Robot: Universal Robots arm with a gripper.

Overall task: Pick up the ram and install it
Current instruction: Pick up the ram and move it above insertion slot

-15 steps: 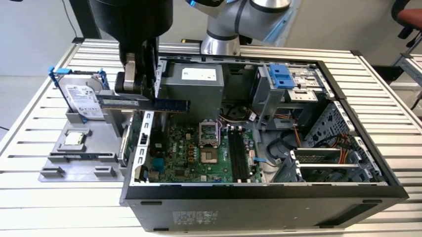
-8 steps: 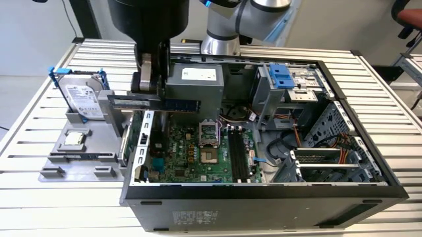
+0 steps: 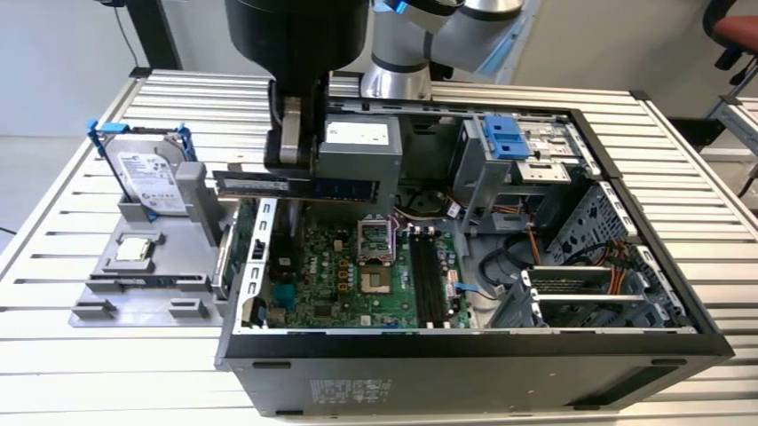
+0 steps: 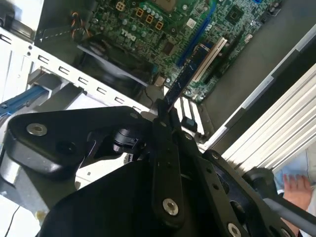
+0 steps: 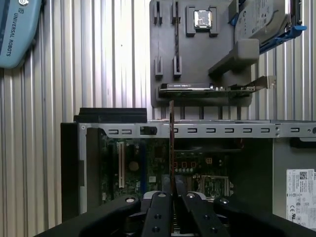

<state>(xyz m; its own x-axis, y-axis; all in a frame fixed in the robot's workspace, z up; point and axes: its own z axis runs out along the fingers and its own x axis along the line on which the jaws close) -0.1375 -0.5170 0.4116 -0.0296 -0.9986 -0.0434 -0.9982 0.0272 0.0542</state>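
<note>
Four parts rest on the grey plastic fixture tray [image 3: 142,266] at the exterior view's left, on the slatted metal bench [image 3: 53,222]: a silver hard drive in a blue frame [image 3: 152,177] standing upright, a small square silver chip [image 3: 133,249] lying flat, another memory stick and an expansion card. Just beside the tray, the black two-fingered tool [image 3: 294,169] is clamped on the ram [image 3: 343,188], a long, narrow, dark blue memory stick. The ram is held on edge, lengthwise and level, above the left wall of the open black computer case [image 3: 474,351]. It hangs over the green motherboard [image 3: 332,266], apart from the long black memory slots [image 3: 427,275]. In both wrist views the fingers [image 5: 160,207] pinch the stick [image 4: 180,84] edge-on. Farther right, a blue-fronted drive cage [image 3: 509,138] stands in the case.
</note>
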